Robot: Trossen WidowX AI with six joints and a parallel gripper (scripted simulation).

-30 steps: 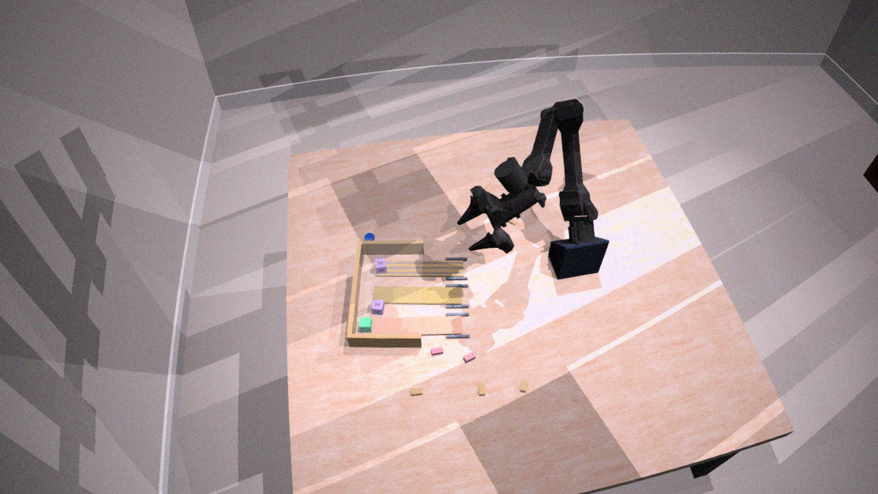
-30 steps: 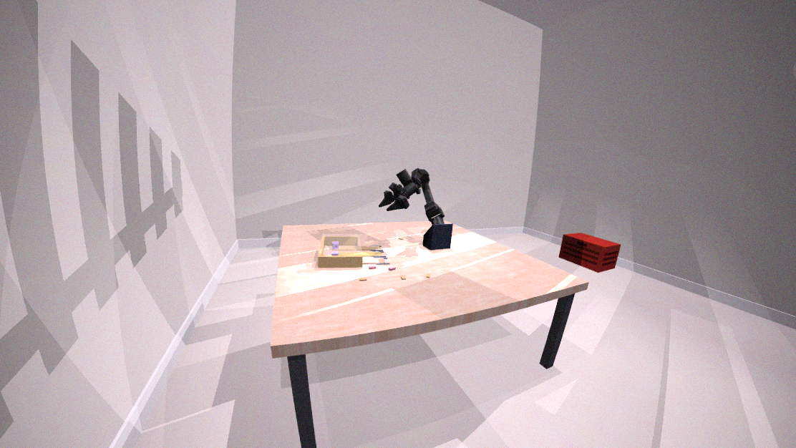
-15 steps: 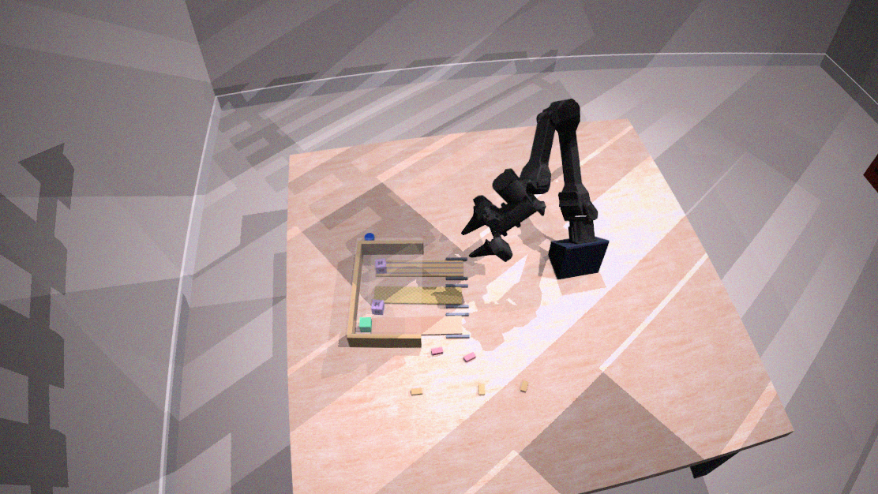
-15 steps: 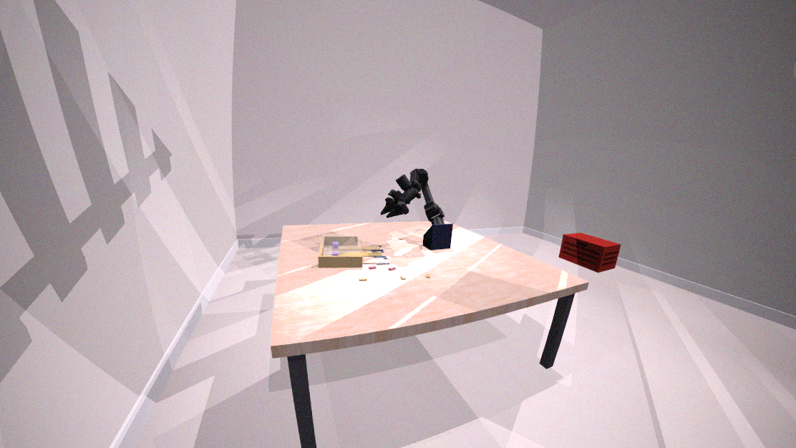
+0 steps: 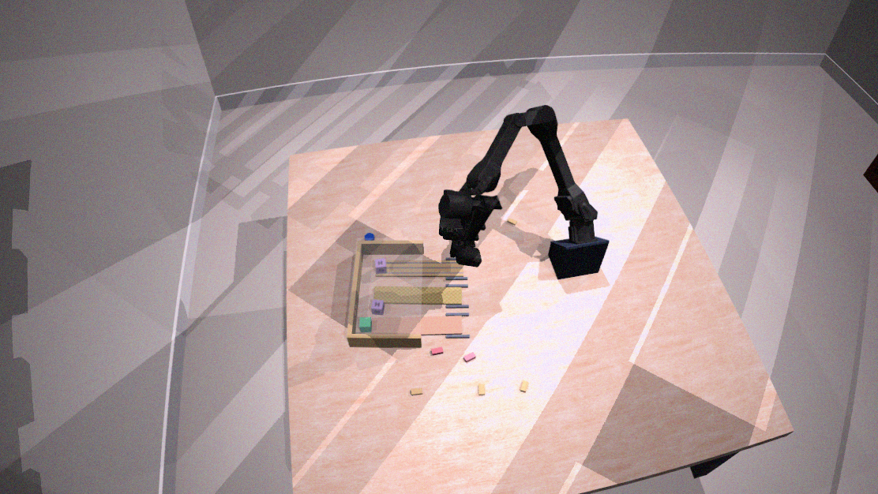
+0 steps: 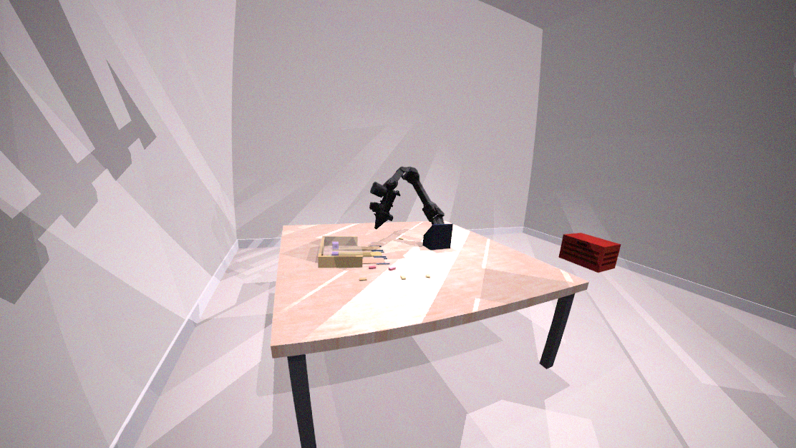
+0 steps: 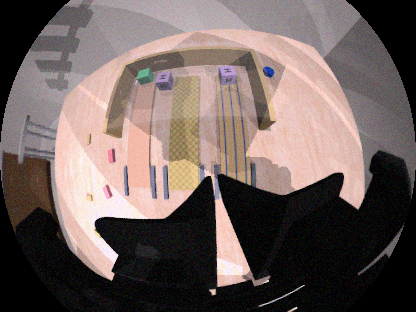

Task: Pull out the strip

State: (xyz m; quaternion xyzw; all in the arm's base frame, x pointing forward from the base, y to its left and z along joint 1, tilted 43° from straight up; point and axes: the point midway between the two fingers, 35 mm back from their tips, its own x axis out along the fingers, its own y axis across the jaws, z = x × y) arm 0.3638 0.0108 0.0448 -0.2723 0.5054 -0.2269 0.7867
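Observation:
A purple cube labelled H (image 5: 380, 265) (image 7: 227, 75) rests on the far end of the blue-lined tan strip (image 5: 423, 270) (image 7: 231, 130). Another purple H cube (image 5: 377, 307) (image 7: 164, 81) sits beside the yellow cross-hatched strip (image 5: 442, 295) (image 7: 185, 145), off it. A green cube (image 5: 365, 323) (image 7: 145, 75) is at the far end of the pink strip (image 5: 439, 325) (image 7: 140, 150). The near ends of all three strips stick out of the tray. My gripper (image 6: 377, 227) (image 7: 214, 180) is shut and empty, pointing down above the table near the strips' near ends, and its fingers partly hide the lined strip's near end.
A three-sided wooden tray (image 5: 384, 342) (image 6: 339, 261) (image 7: 190, 57) surrounds the cubes, open towards the arm. Thin grey rails (image 5: 456, 306) (image 7: 126, 181) flank the strip ends. Small pink blocks (image 5: 437, 350) and yellow blocks (image 5: 481, 389) lie nearby. A blue piece (image 5: 369, 236) (image 7: 268, 71) lies outside the tray.

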